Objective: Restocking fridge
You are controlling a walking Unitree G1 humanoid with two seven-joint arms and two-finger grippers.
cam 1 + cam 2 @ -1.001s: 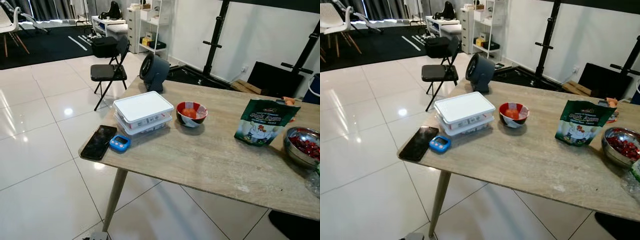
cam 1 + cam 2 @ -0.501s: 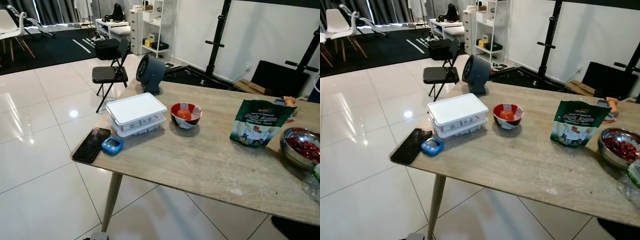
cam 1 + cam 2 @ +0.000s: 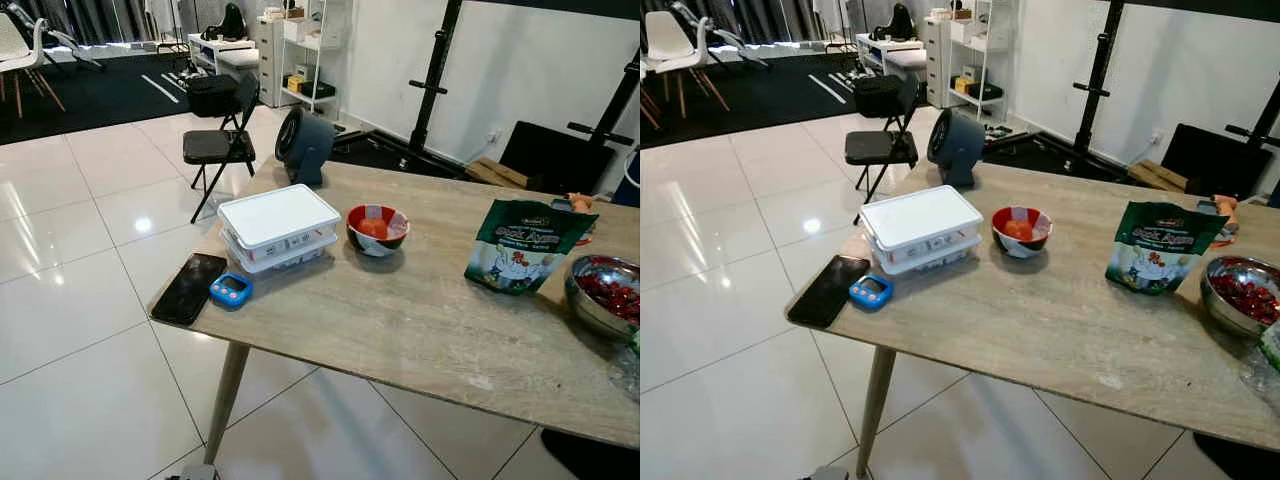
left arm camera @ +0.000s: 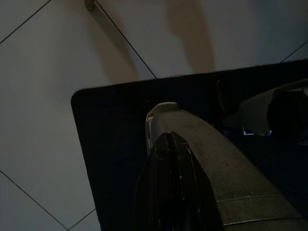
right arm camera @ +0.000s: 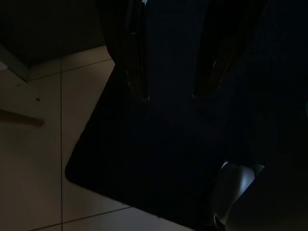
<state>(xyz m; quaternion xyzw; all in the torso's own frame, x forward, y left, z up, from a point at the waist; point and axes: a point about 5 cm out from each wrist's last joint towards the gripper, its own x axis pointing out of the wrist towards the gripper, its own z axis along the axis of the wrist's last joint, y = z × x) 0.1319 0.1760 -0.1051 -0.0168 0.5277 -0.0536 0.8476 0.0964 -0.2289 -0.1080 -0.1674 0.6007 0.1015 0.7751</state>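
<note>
I see the white lidded container [image 3: 279,227] sitting on the wooden tabletop [image 3: 420,320] near its left end, lid on. Just beside it, toward the edge, lie a small blue timer [image 3: 231,289] and a black phone [image 3: 189,287], the phone reaching the tabletop's corner. To the container's right stands a red patterned bowl [image 3: 377,228] with something orange inside. Further right a green food pouch [image 3: 527,245] stands upright, and a steel bowl [image 3: 603,292] of red pieces sits at the right edge. Behind the container a dark round fan [image 3: 303,144] rests at the far edge. On the tiled floor [image 3: 70,300] beyond stands a black folding chair [image 3: 222,143].

Both arms hang low over a dark mat. The left claw [image 4: 168,144] has its 2 fingers pressed together. The right claw [image 5: 169,94] is spread, its 2 fingers [image 5: 135,72] well apart, pinching nothing
</note>
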